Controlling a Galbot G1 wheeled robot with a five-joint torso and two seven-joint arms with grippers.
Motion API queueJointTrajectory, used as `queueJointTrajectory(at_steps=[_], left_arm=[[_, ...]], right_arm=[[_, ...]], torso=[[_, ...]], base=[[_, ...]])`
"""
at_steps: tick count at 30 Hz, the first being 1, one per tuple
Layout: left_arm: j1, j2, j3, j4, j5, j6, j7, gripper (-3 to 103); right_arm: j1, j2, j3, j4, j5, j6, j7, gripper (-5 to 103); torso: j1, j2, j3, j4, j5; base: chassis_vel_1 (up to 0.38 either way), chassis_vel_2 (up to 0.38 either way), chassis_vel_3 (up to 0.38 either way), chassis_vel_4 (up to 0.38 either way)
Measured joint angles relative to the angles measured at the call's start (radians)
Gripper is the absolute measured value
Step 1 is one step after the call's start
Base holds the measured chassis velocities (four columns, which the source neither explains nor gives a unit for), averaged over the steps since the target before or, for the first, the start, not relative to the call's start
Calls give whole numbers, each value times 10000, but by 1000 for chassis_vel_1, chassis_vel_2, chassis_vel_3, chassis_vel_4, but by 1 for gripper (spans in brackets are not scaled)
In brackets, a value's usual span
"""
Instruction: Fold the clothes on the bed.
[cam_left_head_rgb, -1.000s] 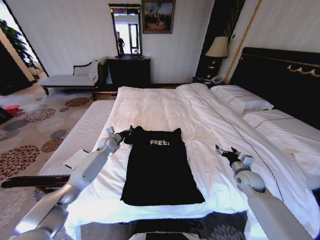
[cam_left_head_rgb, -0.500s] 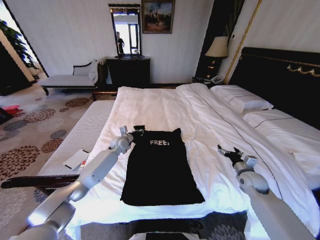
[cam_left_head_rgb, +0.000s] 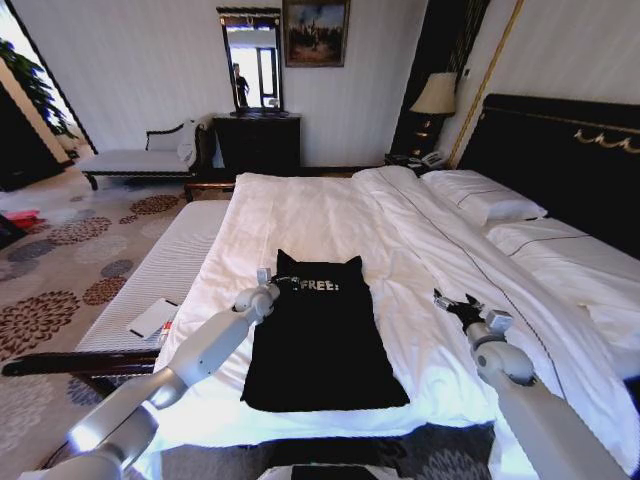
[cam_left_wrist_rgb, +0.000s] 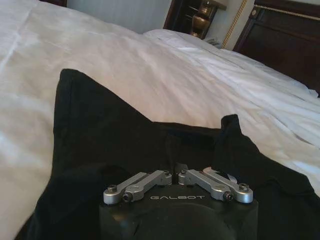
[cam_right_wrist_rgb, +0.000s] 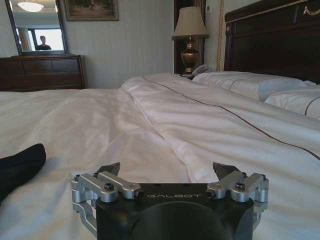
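T-shirt (cam_left_head_rgb: 318, 340) lies near bed (cam_left_head_rgb: 300, 215) foot edge. Sleeve fold judged underway: left tool (cam_left_head_rgb: 283, 283) clamped on shirt. Right tool (cam_left_head_rgb: 452, 303) held apart.

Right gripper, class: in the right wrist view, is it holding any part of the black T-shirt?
No. The right gripper is open over white bedding, with the black T-shirt off to one side.

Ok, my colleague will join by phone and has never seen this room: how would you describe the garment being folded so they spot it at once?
Start at the large white bed with the tall dark headboard. Near its foot edge lies the black T-shirt, flat on the sheet, the left pincer shut on its upper corner. It is the only dark thing on the white bedding, with white "FREE!" lettering across the chest.
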Motion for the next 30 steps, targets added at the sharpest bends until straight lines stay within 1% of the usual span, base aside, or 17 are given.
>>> queueJointTrajectory(at_steps=[9,10,11,13,15,18,19,20,21,22,24,27,28,29,30], left_arm=[[72,-362,168,247,318,-9,-78,0],[103,-410,171,266,380,-11,-146,-2],[119,-407,171,243,386,-5,-196,1],[173,-276,192,39,431,25,-247,12],[196,-195,193,-60,466,28,-268,12],[317,84,121,-486,516,29,-343,28],[317,84,121,-486,516,29,-343,28],[358,182,94,-657,565,15,-374,34],[380,226,87,-748,581,8,-384,34],[424,320,72,-950,623,-4,-412,44],[457,380,55,-1098,652,-19,-451,44],[624,543,-112,-1648,695,-81,-611,60],[624,543,-112,-1648,695,-81,-611,60],[655,580,-161,-1770,691,-86,-659,66],[683,622,-210,-1888,681,-87,-694,66]], right_arm=[[-4,8,13,9,4,24,-17,100],[-4,11,14,28,8,27,-20,100],[-6,12,14,38,8,28,-21,100],[-11,17,14,61,10,32,-26,100],[-11,17,14,61,9,35,-30,100],[35,19,-23,35,4,39,-39,100],[35,19,-23,35,4,39,-39,100],[70,20,-53,26,1,39,-41,100],[93,20,-67,22,1,39,-42,100],[156,20,-105,11,1,39,-42,100],[198,22,-130,-2,1,39,-42,100],[302,23,-193,-50,-4,37,-42,100],[302,23,-193,-50,-4,37,-42,100],[320,22,-204,-67,-5,37,-46,100],[339,17,-213,-91,-8,36,-53,100]], torso=[[1,0,1,0,0],[0,0,0,-1,-1],[0,0,0,0,0],[0,0,0,0,0],[0,0,0,0,1],[0,0,0,1,-1],[0,0,0,1,-1],[0,0,0,3,0],[0,0,0,3,0],[0,0,0,3,-1],[0,0,0,2,-1],[1,-1,0,1,-1],[1,-1,0,1,-1],[1,0,0,0,-1],[0,0,0,1,-1]], base=[[0,0,0,0],[0,0,0,0],[0,0,0,0],[0,0,0,0],[0,0,0,0],[0,0,0,0],[0,0,0,0],[0,0,0,0],[0,0,0,0],[0,0,0,0],[0,0,0,0],[0,0,0,0],[0,0,0,0],[0,0,0,0],[0,0,0,0]])
